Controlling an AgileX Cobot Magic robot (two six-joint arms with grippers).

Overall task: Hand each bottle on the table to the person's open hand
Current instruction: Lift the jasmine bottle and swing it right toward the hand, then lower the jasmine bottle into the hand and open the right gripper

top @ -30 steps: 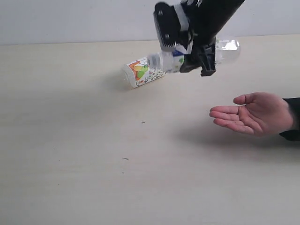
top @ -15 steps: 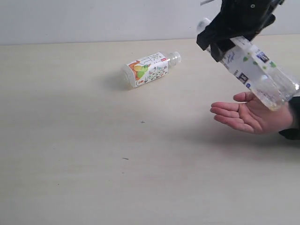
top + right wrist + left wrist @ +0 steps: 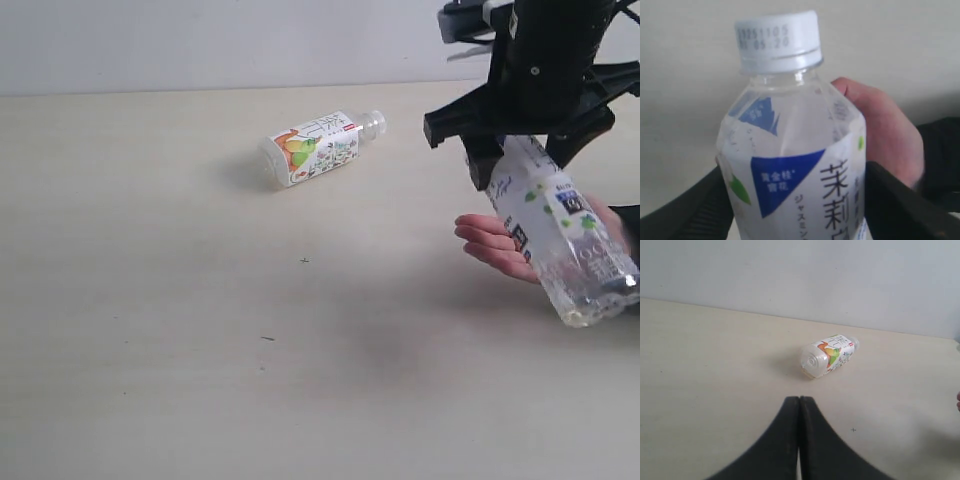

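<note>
Right gripper: jaws set wide and clamped on the held bottle just below its cap, one black finger on each flank. The bottle hangs tilted, cap end up in the jaws and base low, straight over the person's hand.

Count: 2 bottles, 2 grippers, 1 hand.

Positions, taken from the hand, nearest first:
- Held bottle: directly above the palm and covering most of it. Whether the base touches the palm cannot be told.
- Lying bottle: on its side on the table, well apart from the hand, beyond the fingertips and farther back.
- Pale wall: behind the table's far edge.

View differences:
- Right wrist view: close on the held bottle. It shows the white cap with a printed date code, a blue triangle and dark characters on the label, the hand behind the bottle, and a dark sleeve. The lying bottle is outside this view.
- Left wrist view: the only one with the left gripper, jaws pressed together with nothing between them, above bare table. The lying bottle shows base-on, ahead of the tips.
- Exterior view: the only one with both bottles together.
</note>
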